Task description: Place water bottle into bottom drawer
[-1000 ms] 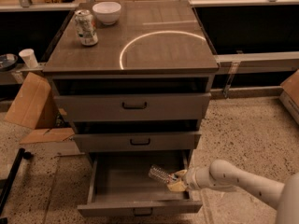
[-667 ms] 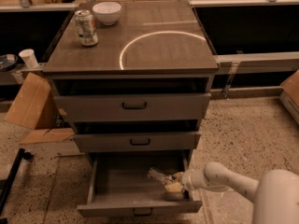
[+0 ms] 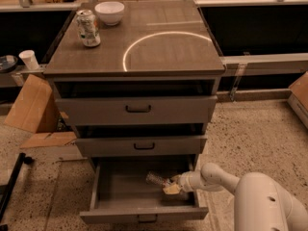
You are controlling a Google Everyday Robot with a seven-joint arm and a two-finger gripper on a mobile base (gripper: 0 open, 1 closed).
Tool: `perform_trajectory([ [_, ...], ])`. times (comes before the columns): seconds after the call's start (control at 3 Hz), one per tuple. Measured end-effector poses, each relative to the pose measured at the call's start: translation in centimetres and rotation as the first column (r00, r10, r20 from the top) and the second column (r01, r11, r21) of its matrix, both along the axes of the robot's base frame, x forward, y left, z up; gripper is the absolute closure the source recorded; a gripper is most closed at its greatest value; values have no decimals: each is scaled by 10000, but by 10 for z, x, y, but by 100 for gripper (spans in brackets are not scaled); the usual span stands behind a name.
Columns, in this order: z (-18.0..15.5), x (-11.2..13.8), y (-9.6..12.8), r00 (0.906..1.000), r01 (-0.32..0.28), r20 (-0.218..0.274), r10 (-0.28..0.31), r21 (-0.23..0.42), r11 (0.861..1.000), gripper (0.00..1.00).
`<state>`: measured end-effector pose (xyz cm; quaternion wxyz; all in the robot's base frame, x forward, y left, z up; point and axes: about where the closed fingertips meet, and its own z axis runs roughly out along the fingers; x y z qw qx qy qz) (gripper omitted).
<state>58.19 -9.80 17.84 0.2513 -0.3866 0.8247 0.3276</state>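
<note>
The bottom drawer (image 3: 120,198) of the grey cabinet is pulled open. My gripper (image 3: 170,186) reaches into its right half from the right and is opening to let go of the water bottle (image 3: 155,178). The clear bottle lies nearly flat, pointing up and to the left from the fingers, low over the drawer floor. I cannot tell whether it touches the floor. Its cap and label are hidden by the gripper.
The two upper drawers (image 3: 138,109) (image 3: 144,146) are shut. A printed soda can (image 3: 89,28) and a white bowl (image 3: 109,12) stand on the cabinet top (image 3: 168,52). Cardboard (image 3: 31,105) and a white cup (image 3: 29,59) are to the left. My arm (image 3: 260,198) fills the lower right.
My gripper has carried the bottle a little to the left and deeper into the open bottom drawer. The arm has come further into the lower right.
</note>
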Motion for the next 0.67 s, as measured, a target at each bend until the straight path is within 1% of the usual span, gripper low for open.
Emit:
perform_trajectory([
  [0.33, -15, 13, 19, 9991, -397, -106, 399, 218, 9990, 58],
  [0.67, -28, 18, 35, 9970, -715, -271, 724, 323, 9969, 34],
])
